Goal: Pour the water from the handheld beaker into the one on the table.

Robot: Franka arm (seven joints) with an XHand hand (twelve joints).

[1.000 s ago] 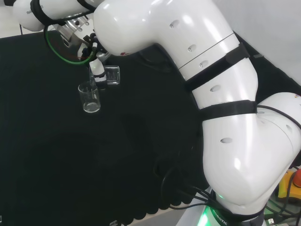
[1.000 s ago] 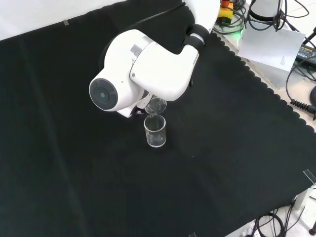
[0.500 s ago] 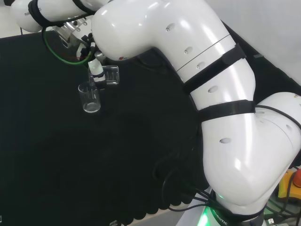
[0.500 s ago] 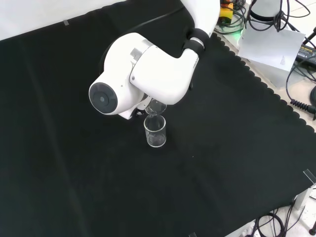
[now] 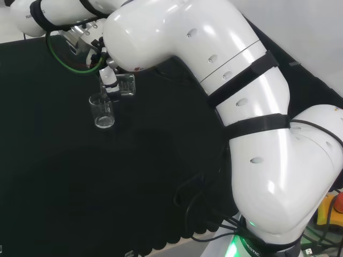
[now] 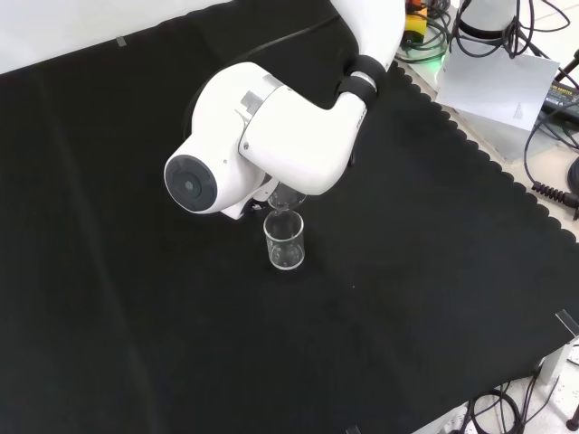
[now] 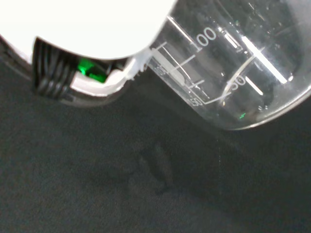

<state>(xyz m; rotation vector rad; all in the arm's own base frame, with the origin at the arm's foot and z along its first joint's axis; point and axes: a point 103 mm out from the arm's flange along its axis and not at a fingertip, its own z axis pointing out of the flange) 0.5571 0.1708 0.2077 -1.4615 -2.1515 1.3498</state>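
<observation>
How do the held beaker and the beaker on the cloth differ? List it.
Pose: the held beaker lies tipped on its side; the standing beaker is upright.
Support: the held beaker is off the cloth, gripped by the hand; the standing beaker rests on the black cloth, untouched.
Height: the held beaker's mouth sits just above the standing beaker's rim.
Both are clear glass.

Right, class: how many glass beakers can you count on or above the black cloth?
2: one beaker stands upright on the cloth; a tilted one, held by the hand, sits above it.
</observation>
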